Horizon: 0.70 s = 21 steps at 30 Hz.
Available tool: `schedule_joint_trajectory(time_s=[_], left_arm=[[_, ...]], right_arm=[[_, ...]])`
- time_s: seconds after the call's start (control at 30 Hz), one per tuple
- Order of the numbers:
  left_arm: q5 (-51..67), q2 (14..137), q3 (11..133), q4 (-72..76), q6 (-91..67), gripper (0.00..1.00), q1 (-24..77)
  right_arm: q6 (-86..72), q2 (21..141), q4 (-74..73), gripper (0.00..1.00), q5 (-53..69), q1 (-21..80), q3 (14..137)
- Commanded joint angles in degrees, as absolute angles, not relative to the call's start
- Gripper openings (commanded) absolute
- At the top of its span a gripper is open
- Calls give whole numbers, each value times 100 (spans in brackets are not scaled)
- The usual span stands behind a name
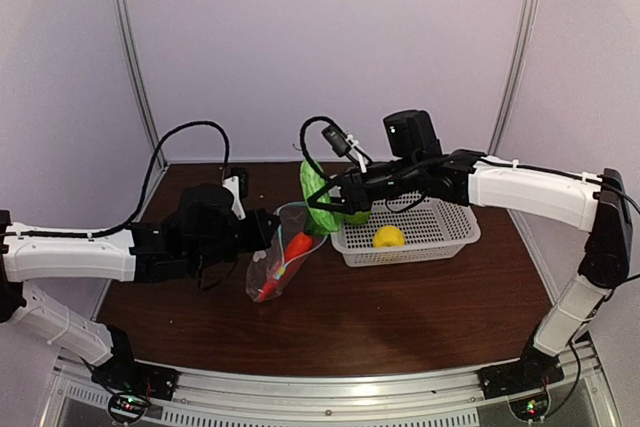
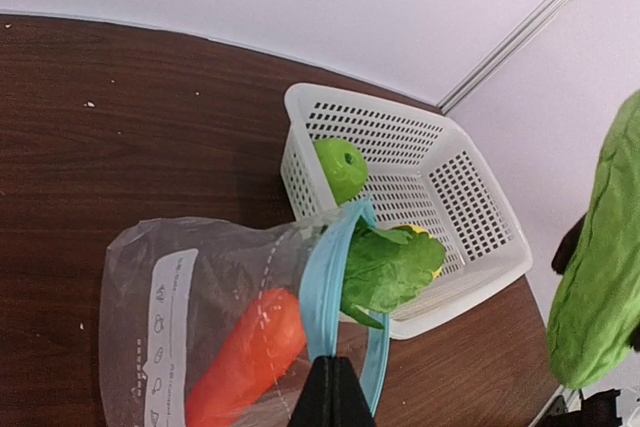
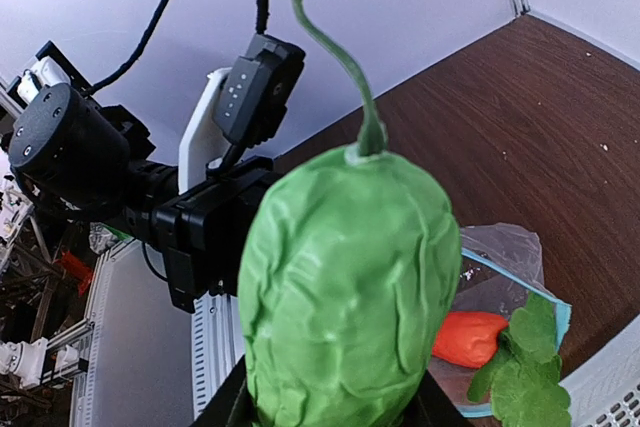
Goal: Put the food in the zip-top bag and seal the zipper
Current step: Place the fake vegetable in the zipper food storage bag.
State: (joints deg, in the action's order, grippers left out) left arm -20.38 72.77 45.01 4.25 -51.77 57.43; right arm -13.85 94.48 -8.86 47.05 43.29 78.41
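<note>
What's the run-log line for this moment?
left gripper: shut on zip-top bag | right gripper: holds green vegetable raised near bag mouth | carrot: in bag, leaves out | apple, lemon: in basket | zipper: open

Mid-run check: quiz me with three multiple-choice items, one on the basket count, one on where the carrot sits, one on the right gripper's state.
1. Food pieces in the white basket? A) none B) two C) four
2. The red carrot is: A) inside the clear bag B) on the table C) in the basket
3. The right gripper is: A) open, empty B) pinching the bag C) holding the green vegetable
Answers: 1 B, only the green apple and yellow lemon lie there; 2 A, it shows through the plastic; 3 C, the vegetable sits between its jaws.
</note>
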Motion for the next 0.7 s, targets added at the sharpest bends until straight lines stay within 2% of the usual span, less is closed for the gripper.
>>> schedule_joint_trajectory(time_s=[0.0,0.13,0.43,0.5,0.6,0.67], left_arm=[[-1820,7242,4558,944,-5832,0,5704],[-1674,7098,4390,1241,-6240,0,5712],[-1743,6827,3866,1957,-6631,0,5712],[-1801,6809,3755,2083,-6653,0,5712],[-1895,6782,3624,2196,-6676,0,5712],[-1961,6767,3547,2253,-6696,0,5712]], right_arm=[[-1393,9609,-127,16,4213,4575,7668],[-1541,9731,324,17,3883,4639,7399],[-2987,10183,1682,20,3404,4848,6949],[-3227,10283,1803,24,3403,4954,6950],[-3148,10326,1163,33,2992,5164,7087],[-3255,10330,1004,46,2882,5253,7048]])
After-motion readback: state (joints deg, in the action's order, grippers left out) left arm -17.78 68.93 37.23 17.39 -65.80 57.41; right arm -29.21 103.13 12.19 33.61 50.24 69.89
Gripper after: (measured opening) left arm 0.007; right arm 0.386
